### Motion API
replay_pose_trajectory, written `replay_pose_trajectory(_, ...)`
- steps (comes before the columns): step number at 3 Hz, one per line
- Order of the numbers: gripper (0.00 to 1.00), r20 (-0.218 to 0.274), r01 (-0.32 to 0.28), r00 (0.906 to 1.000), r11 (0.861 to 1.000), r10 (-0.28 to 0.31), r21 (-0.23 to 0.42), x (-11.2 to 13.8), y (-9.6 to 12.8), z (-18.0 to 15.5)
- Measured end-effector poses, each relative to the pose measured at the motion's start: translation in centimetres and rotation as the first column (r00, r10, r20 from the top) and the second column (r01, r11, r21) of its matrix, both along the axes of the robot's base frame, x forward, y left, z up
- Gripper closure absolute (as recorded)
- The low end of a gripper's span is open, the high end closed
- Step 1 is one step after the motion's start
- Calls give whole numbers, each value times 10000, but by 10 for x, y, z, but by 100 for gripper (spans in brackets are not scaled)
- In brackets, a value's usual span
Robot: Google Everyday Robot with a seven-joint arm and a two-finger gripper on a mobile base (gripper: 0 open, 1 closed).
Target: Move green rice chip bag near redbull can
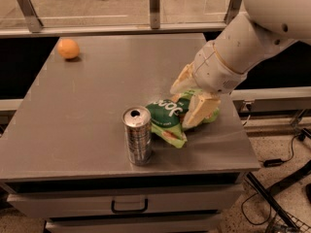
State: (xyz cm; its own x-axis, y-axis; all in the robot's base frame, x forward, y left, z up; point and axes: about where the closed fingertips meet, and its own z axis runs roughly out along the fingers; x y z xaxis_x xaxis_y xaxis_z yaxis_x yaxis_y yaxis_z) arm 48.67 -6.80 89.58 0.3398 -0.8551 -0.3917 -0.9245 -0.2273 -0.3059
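Evidently, the cream two-finger gripper (182, 108) is opening over the right end of the crinkly green rice chip bag (163, 116). The bag lies on the grey metal table (87, 106), just beside the slim silver redbull can (137, 137); contact cannot be told. The tall can could be tipped if the bag is pushed further left. The light foil could be dragged back on release.
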Motion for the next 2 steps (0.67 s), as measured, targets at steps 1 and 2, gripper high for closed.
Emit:
replay_pose_trajectory(1,0,7,-18,10000,10000,18,-8,-1,1,0)
replay_pose_trajectory(2,0,7,-18,10000,10000,18,-8,-1,1,0)
